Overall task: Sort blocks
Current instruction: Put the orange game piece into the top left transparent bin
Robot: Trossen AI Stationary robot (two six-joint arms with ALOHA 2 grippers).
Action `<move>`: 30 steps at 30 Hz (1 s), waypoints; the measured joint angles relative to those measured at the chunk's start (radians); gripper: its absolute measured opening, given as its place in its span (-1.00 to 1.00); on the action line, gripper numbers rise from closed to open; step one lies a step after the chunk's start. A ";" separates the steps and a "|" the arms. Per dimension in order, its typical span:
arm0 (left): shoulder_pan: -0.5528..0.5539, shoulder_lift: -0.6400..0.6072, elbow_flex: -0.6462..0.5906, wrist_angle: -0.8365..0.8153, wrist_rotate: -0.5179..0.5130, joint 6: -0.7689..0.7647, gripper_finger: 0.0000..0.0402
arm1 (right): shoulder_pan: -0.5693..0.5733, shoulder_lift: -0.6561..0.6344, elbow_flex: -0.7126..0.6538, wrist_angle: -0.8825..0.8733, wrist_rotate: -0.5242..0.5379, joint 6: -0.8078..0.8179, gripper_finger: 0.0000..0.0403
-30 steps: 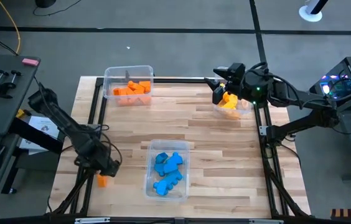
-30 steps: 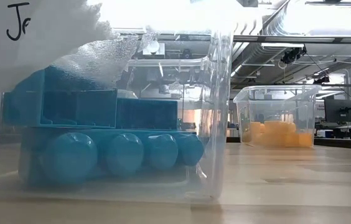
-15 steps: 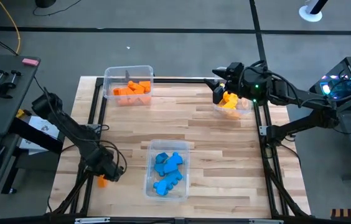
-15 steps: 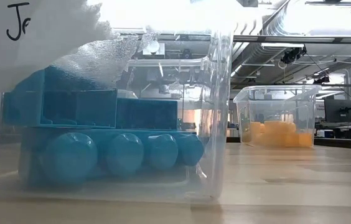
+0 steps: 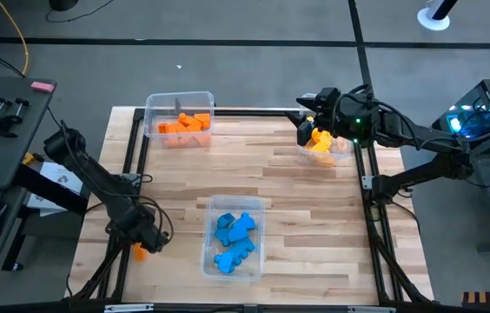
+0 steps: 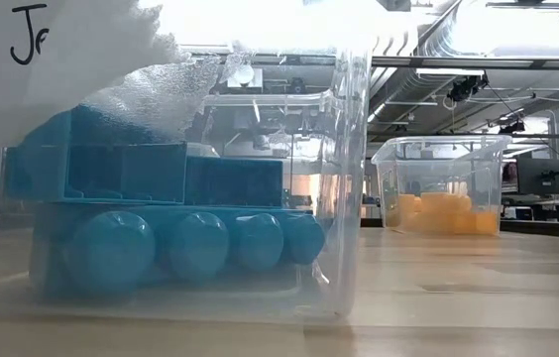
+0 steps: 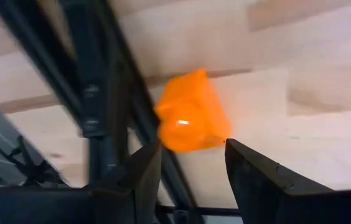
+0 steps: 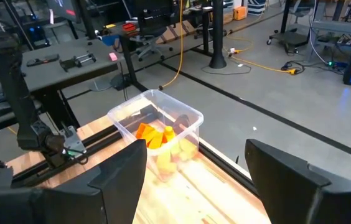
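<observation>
Stray block first: one orange block [image 7: 191, 112] lay on the wood at the near left edge of the table [image 5: 314, 209], right beside the dark frame rail [image 7: 98, 93], outside every bin. Left gripper [image 5: 147, 236] had dropped and shifted over it during the last second, arm swinging a little toward the table's middle. Its jaws were spread, one finger on either side of the block's near end. Contact wasn't clear from the left wrist view, and the block hadn't moved, so no grip yet. Judgement: pick of the last loose orange piece was being lined up, and closing was the next call. Risk: the rail sat tight against the block, so one finger could catch it.

Blue bin [image 5: 256, 228], near centre, held the blue blocks [image 5: 232, 236]; nothing changed there, and the low view stayed the same.

Orange bin [image 5: 180, 100], at the far left, held the orange blocks [image 5: 184, 124], well apart from the stray one, so a long carry was ahead.

Right gripper [image 5: 307, 130] hung at the far right over the bin with yellow blocks [image 5: 319, 142], jaws spread and holding nothing; it only nudged slightly and was waiting.

Sorting looked nearly done, with one piece visibly left.
</observation>
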 joint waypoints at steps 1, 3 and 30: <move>-0.006 -0.004 0.000 -0.016 0.000 -0.005 -0.19 | 0.000 0.000 0.000 0.000 0.000 0.000 0.34; -0.021 -0.006 0.000 -0.039 0.001 -0.013 -0.19 | 0.000 0.000 0.000 0.000 0.001 0.000 0.34; 0.041 -0.012 -0.003 0.082 -0.244 -0.040 -0.19 | -0.009 0.000 0.000 -0.020 0.011 0.024 0.34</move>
